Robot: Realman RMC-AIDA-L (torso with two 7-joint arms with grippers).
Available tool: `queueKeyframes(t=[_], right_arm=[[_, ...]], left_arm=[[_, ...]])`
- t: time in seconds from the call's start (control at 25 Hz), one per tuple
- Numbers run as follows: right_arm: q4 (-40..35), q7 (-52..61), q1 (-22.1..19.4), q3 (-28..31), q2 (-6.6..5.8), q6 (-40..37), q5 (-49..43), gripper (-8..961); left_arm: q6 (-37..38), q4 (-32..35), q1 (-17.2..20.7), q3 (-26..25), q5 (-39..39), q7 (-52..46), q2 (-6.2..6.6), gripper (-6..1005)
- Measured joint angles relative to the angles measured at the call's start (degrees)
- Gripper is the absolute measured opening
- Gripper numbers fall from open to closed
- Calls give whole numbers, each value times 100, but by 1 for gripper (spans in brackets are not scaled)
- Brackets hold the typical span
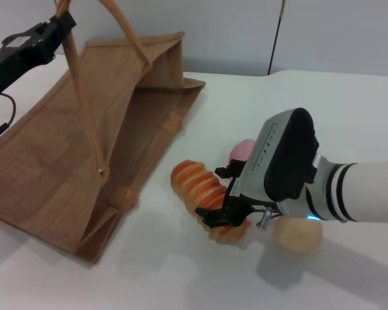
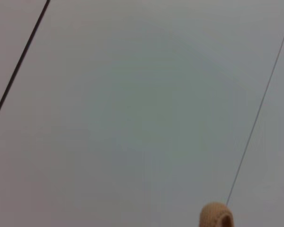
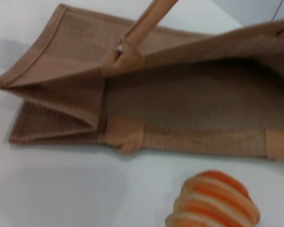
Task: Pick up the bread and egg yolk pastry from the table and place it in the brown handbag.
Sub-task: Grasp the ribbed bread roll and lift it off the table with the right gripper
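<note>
The brown handbag [image 1: 64, 161] lies on its side on the left of the table, its mouth facing right; its inside also shows in the right wrist view [image 3: 189, 109]. My left gripper [image 1: 57, 27] is raised at the far left, shut on one strap handle [image 1: 77, 90] and holding it up. The striped bread [image 1: 195, 184] lies on the table just right of the bag's mouth. My right gripper [image 1: 221, 216] is down at the bread's near end. The bread's far end shows in the right wrist view [image 3: 213, 201]. The pale egg yolk pastry [image 1: 299, 235] sits under my right wrist.
A pink peach [image 1: 240, 150] sits just behind the right gripper. The second strap [image 1: 126, 29] rises from the bag's far side. A strap end [image 2: 217, 216] shows in the left wrist view against a plain wall. The table [image 1: 181, 284] is white.
</note>
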Motion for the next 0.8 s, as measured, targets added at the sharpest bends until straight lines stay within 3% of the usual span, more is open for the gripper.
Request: queueKeyframes(t=[0.16, 0.28, 0.8], right_arm=[[385, -281, 170, 421, 223, -486, 8, 877], [557, -384, 265, 594, 305, -673, 9, 874], [614, -411, 315, 635, 330, -761, 7, 770]], left_arm=[[-12, -2, -36, 0, -2, 1, 0, 132], [-20, -7, -56, 6, -2, -11, 1, 133], [-110, -9, -76, 10, -2, -50, 9, 137]])
